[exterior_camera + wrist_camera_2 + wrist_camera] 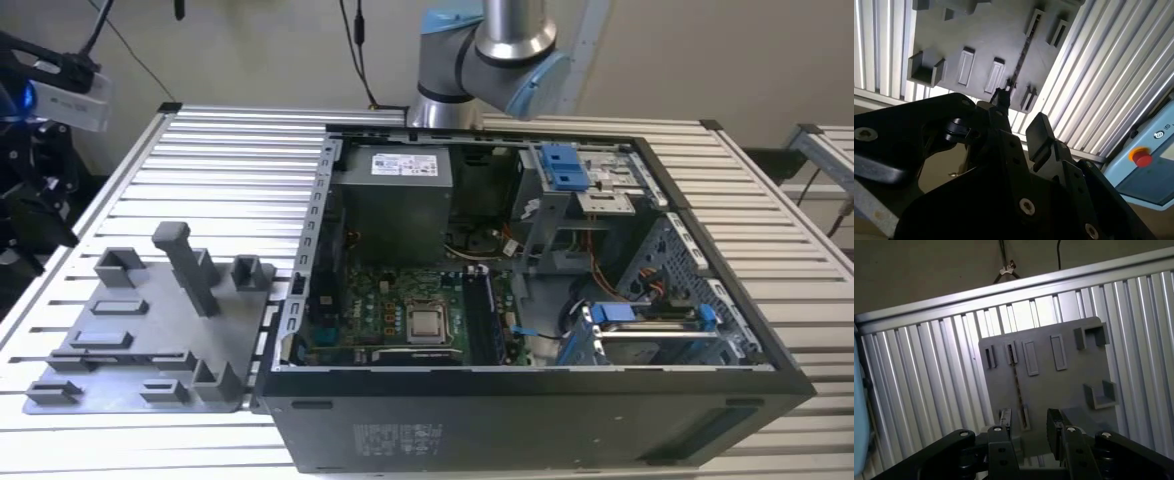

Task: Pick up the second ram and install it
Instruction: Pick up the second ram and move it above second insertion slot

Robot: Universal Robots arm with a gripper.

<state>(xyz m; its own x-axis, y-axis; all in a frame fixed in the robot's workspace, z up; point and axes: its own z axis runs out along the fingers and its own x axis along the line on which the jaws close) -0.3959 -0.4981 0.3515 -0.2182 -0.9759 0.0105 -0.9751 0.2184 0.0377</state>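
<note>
The black two-finger gripper (1030,429) hangs above the flat grey plastic fixture tray (1069,385), jaws apart and empty. The second ram (1016,385), a thin dark stick seen edge-on, appears to stand on edge between the tray's slotted holders, nearer one finger (1005,421) than the middle of the gap. For a sound pick, centre the jaws across the stick's flat faces and descend square to the tray. The open black computer case (534,420) stands beside the tray.

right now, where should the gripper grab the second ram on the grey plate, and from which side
Likely mid-length, pinching its two flat faces from above: the second ram appears to stand on edge in the grey plate, showing a thin dark line.
</note>
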